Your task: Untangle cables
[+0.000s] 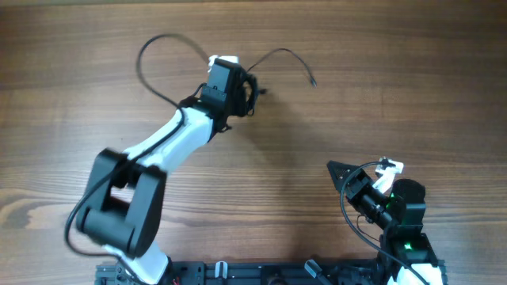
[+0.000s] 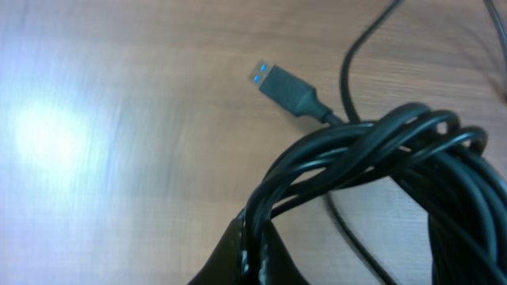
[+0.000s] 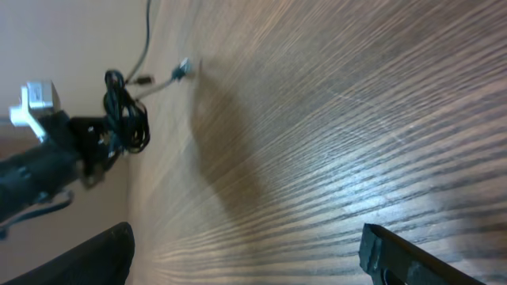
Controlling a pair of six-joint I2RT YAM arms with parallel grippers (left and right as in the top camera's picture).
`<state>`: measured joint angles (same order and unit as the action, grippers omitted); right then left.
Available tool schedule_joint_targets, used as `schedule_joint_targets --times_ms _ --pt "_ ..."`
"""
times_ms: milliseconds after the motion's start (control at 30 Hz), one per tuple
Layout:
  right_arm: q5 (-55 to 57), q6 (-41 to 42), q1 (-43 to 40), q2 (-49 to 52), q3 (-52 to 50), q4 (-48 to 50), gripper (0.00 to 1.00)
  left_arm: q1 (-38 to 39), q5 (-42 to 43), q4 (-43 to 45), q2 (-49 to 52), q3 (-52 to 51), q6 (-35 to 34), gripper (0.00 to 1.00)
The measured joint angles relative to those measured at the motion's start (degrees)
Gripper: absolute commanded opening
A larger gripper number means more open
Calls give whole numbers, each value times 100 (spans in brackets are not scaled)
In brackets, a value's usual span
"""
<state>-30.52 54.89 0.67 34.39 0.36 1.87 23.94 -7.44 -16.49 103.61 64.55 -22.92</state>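
Gripping jaws, left: we find the left gripper (image 1: 244,85) pressed together on the cables (image 2: 372,150). In the left wrist view the black coil runs straight down into the dark finger (image 2: 238,257) at the bottom edge.
Held item: several turns of thin black cord bunched into one tight coil, at the far middle of the table (image 1: 412,79), right at the left jaws.
Reason for hold: we judge that the pinch anchors the bunch so strands can be drawn out of it.
Plug: one plug (image 2: 279,83), blue inside its mouth, hangs in the air just beside the coil, and its cord leads back towards the bunch.
Trailing strand: overhead, a free end (image 1: 314,81) arcs off to the right. It appears to be up in the air, off the table.
Right jaws: the right gripper (image 1: 342,174) stands spread and holds nothing, near the front edge of the table and well apart from the bunch. We judge that it is placed ready to take a strand.
Hidden: overhead, the left gripper's body covers most of the coil. In the left wrist view the contact point itself is cut off at the lower edge.
Unresolved: we cannot tell how many cords make up the coil, or whether the trailing strand belongs to the plug.
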Motion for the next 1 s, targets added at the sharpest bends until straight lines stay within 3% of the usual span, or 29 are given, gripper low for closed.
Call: schedule_joint_targets --times_ms 33,67,100,167,267,300,400,433,767,800,833,900,1000 --pt "-50 -66 0 0 0 -2 93 9 48 -280 -103 -4 -557 39" --pt "-72 -118 0 0 0 0 94 31 140 -581 -151 0 -1071 65" --pt "-90 -179 0 2 0 0 94 50 232 -802 -155 -2 -1410 100" --pt "-140 -280 0 7 0 -4 96 138 407 -1414 -155 -9 -1902 100" --pt "-151 -387 0 7 0 -9 97 232 455 -1860 -155 -15 -2111 100" --pt "-160 -404 0 7 0 -9 97 232 428 -1899 -155 -15 -1974 98" --pt "-162 -407 0 7 0 -11 97 225 363 -1801 -155 -15 -1445 71" --pt "-162 -409 0 7 0 -9 97 225 354 -1755 -155 -15 -1335 68" --pt "-162 -358 0 7 0 -11 100 225 304 -1276 258 -37 -1075 72" --pt "-162 -358 0 7 0 -11 100 225 304 -1235 352 -44 -1075 67" --pt "-162 -358 0 7 0 -11 100 225 304 -1176 433 -50 -1075 54" --pt "-164 -363 0 7 0 -11 100 227 286 -999 496 -50 -1078 5" --pt "-214 -404 0 7 0 9 100 225 273 -826 586 -46 -1049 4"
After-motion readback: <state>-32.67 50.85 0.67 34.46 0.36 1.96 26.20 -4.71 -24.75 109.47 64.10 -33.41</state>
